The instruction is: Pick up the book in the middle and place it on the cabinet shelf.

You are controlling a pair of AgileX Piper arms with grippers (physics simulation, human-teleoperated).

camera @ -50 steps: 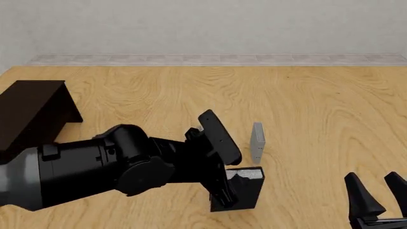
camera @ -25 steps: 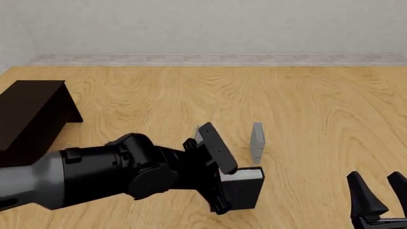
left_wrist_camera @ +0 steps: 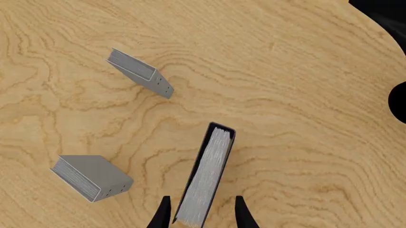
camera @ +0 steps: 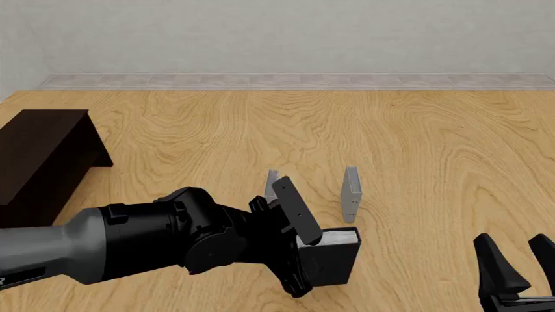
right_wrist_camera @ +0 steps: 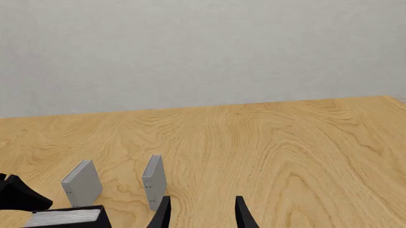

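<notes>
The book (left_wrist_camera: 207, 176) stands upright on the tabletop (left_wrist_camera: 304, 95), its near end between the left jaws, which straddle it narrowly; whether they touch is unclear. It looks stiff, thick and fairly heavy, with smooth covers; pinch across both covers.

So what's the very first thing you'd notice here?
The big black left arm, its left gripper open around the black book near the front of the wooden table. Next, two grey books standing upright behind the book, and the dark cabinet shelf at far left.
</notes>
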